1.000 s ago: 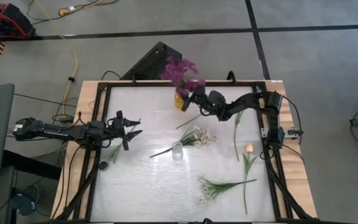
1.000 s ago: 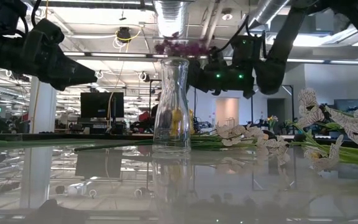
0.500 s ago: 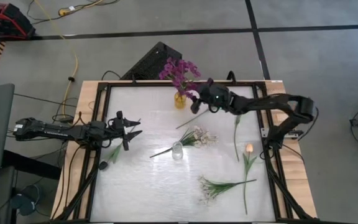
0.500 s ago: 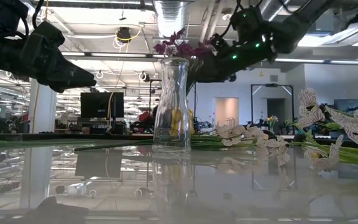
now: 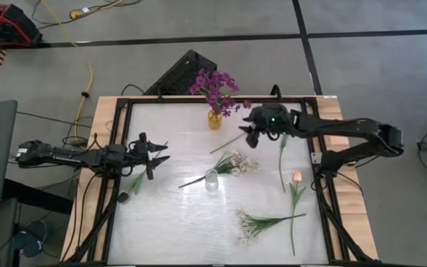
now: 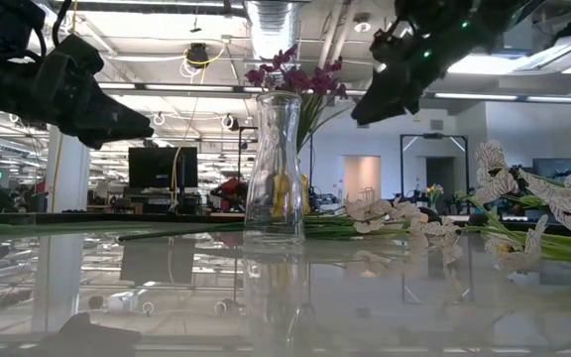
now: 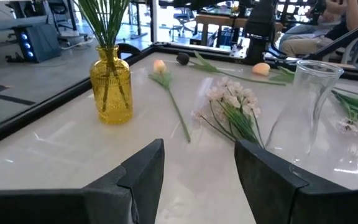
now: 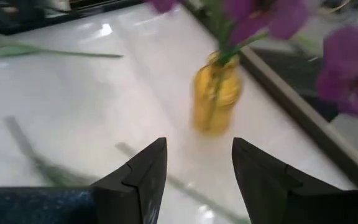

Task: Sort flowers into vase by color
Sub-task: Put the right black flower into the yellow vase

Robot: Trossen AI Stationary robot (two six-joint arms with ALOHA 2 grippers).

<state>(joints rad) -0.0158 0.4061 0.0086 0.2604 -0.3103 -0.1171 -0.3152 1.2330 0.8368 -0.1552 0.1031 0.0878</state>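
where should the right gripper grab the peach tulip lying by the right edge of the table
On the bare green stem, a little below the peach tulip bud, coming straight down from above. It lies flat on the table with its stem running toward the near edge, so the fingers should close across the stem, not along it. The bud looks soft and its leaves crowd the upper stem. The right gripper is open, nearby.

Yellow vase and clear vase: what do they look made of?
Yellow vase: looks like tinted glass, glossy and ribbed; the green stems show through its wall. It could be clear plastic. Clear vase: colourless glass or plastic, smooth and shiny; the tabletop and the white flowers show through it, and its rim catches highlights.
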